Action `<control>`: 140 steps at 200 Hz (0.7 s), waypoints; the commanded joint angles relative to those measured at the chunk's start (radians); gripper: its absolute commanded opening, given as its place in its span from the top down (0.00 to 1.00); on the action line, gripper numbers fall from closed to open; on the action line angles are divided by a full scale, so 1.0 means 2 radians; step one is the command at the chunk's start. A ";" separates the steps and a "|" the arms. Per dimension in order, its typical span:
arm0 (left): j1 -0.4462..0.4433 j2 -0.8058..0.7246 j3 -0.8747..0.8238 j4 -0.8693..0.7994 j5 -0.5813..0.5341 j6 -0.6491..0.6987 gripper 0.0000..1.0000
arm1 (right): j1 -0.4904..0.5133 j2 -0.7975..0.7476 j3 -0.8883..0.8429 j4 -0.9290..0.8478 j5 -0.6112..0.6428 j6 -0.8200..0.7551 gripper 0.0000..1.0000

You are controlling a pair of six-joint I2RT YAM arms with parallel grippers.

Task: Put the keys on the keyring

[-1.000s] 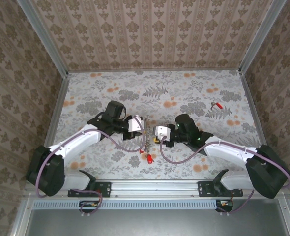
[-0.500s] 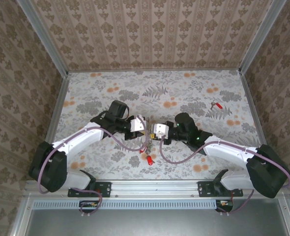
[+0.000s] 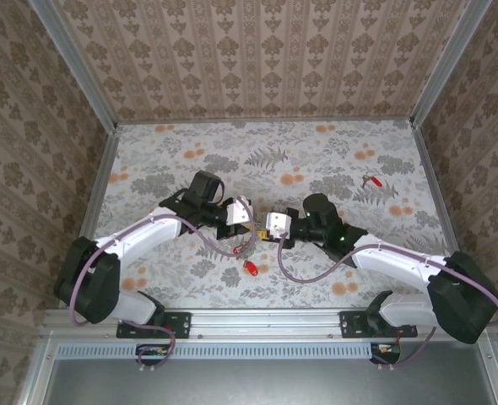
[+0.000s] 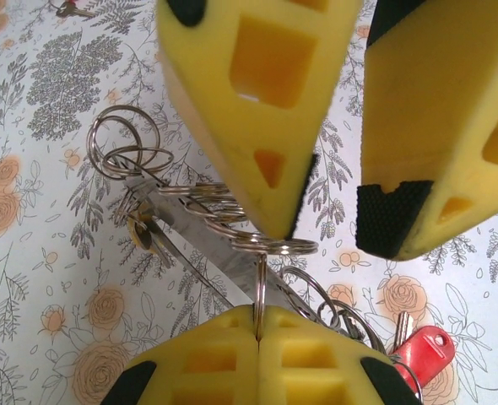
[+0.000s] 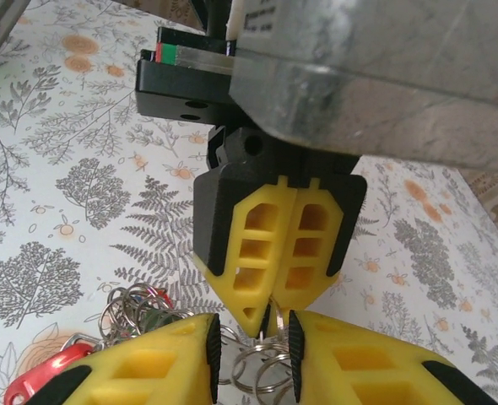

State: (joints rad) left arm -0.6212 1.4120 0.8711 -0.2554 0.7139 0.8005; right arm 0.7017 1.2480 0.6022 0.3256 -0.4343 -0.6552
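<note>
**Left gripper** [image 4: 259, 314]: jaws fully closed, pinching the edge of the keyring [image 4: 259, 285]. It holds the keyring up off the table [image 3: 190, 152] near the centre, and a bunch of smaller linked rings [image 4: 194, 196] hangs from it.

**Right gripper** [image 4: 333, 224]: jaws partly apart, tip to tip with the left gripper and poised over the held loop. One finger [image 4: 266, 169] touches a ring; nothing looks clamped.

**Keys:**
- One red-headed key [image 4: 424, 354] sits just beside the bunch on its near side, with a ring through its head. Whether that ring joins the main loop cannot be told.
- A second red-headed key [image 3: 370, 180] lies loose at the far right of the table, well apart from both grippers.

**Progress (judged):** partway at best. The loop is secured for threading, and the far right key remains to be fetched and put on.
</note>
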 commanded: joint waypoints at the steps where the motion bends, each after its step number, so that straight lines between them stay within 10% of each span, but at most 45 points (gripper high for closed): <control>1: 0.003 0.010 0.014 -0.003 0.029 -0.006 1.00 | 0.003 0.002 -0.012 0.001 -0.016 0.009 0.70; 56: 0.008 0.015 0.012 -0.009 0.054 0.016 1.00 | 0.002 -0.003 -0.044 0.064 0.204 0.038 0.61; 140: 0.006 0.016 0.003 -0.004 0.053 0.045 1.00 | -0.028 -0.018 -0.057 0.058 0.113 0.084 0.67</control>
State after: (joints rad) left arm -0.6079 1.4300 0.8749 -0.2436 0.7864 0.8509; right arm 0.6590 1.2449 0.5007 0.4458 -0.1146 -0.5156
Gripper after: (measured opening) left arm 0.055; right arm 0.339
